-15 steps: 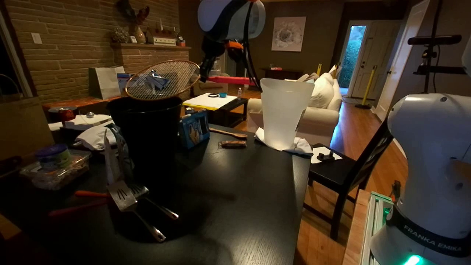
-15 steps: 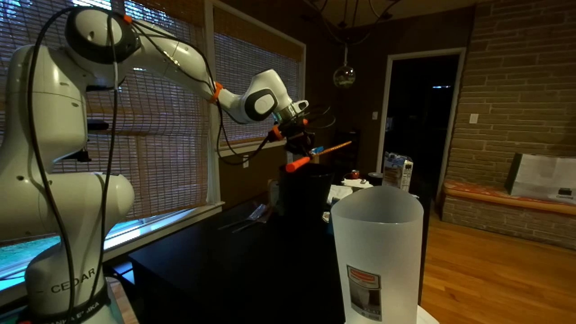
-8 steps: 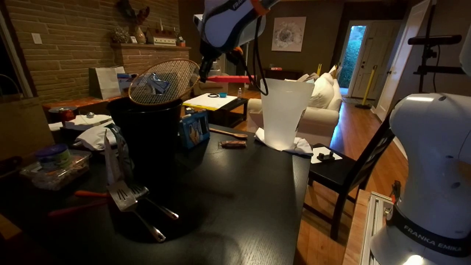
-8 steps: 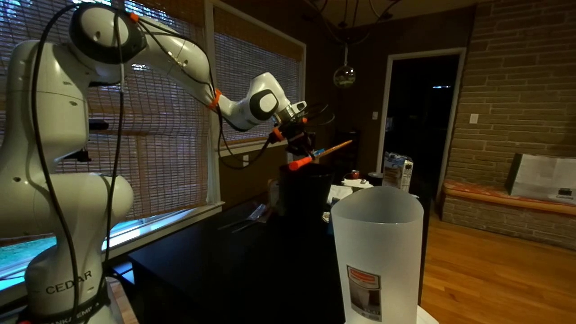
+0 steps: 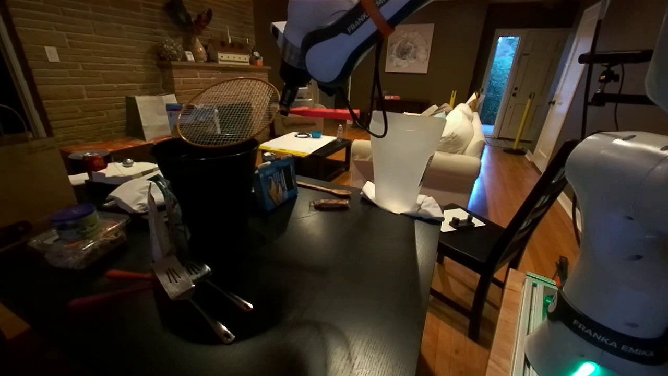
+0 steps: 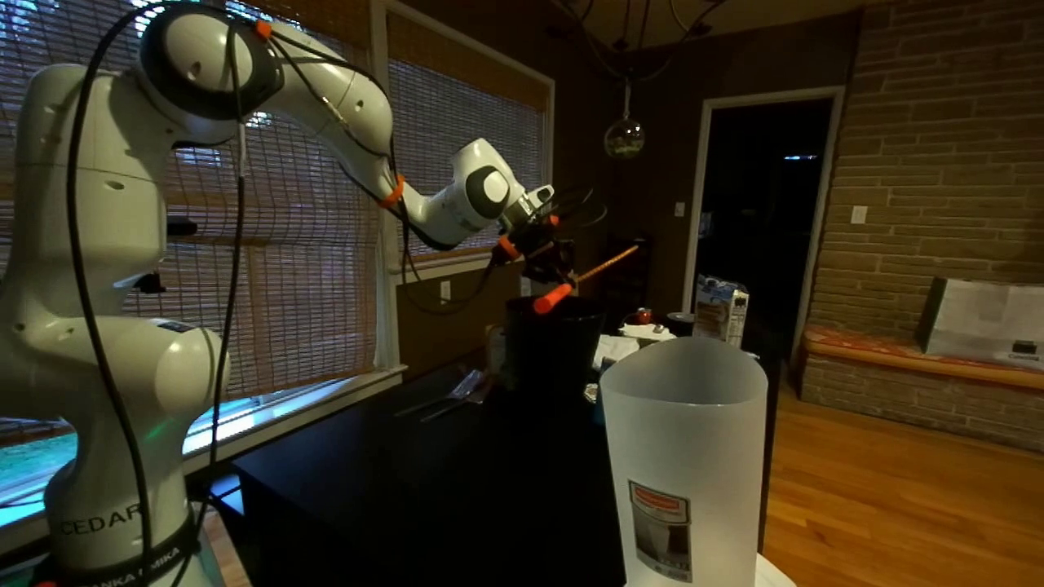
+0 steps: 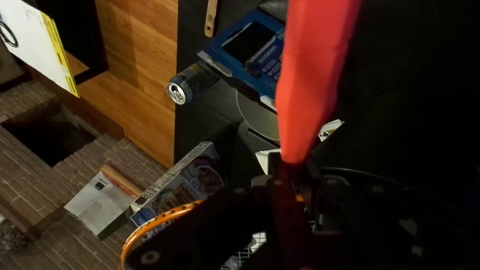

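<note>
Wrist view: Jaws clamp a racket (image 7: 313, 82) by the tapered end of its red handle, which runs toward 12 o'clock, while part of the orange rim (image 7: 163, 216) shows at 8 o'clock. A drink can (image 7: 187, 86) appears at 10 o'clock, a blue box (image 7: 262, 62) at 11 and a carton (image 7: 187, 182) at 9. In an exterior view, the strung head (image 5: 229, 112) reaches toward 9 o'clock from the jaws, overlapping the mouth of a black bin (image 5: 209, 188); whether they touch cannot be told. A frosted bin (image 5: 404, 162) stands upright at 4 o'clock, a white cloth (image 5: 430, 209) at its base. At 7 o'clock, a slotted spatula (image 5: 175, 282) lies on the black worktop (image 5: 339, 271). In both exterior views, the racket is held above the worktop.
</note>
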You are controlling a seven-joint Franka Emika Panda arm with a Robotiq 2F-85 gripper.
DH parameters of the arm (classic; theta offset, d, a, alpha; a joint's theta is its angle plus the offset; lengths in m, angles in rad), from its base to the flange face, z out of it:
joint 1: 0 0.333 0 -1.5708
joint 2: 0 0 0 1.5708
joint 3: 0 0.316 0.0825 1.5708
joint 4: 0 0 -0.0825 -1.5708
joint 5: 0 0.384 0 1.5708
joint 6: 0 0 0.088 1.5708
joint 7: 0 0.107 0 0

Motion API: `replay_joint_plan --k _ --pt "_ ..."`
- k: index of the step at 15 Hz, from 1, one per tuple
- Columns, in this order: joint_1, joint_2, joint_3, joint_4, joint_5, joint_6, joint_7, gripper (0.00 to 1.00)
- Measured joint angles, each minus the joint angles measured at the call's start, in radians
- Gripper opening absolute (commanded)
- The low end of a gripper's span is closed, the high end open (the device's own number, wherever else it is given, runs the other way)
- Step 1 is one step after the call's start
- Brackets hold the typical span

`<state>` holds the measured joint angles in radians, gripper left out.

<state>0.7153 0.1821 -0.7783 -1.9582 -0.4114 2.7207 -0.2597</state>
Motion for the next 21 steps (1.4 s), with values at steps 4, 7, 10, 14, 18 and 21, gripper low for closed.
replay_joint_plan --k 4,7,10,14,18,21 --pt "-0.252 -0.033 0.259 0.001 -0.049 -0.001 0.031 0.03" --pt "-0.43 -0.054 0.436 0.001 -0.043 -0.01 0.031 0.03" --pt "-0.547 -0.077 0.549 0.001 -0.006 -0.043 0.025 0.03" --pt "-0.64 -0.119 0.638 -0.005 0.14 -0.127 -0.043 0.03" --pt "-0.689 -0.189 0.669 -0.059 0.268 -0.174 -0.134 0.03" --pt "-0.711 -0.268 0.668 -0.156 0.315 -0.185 -0.187 0.03"
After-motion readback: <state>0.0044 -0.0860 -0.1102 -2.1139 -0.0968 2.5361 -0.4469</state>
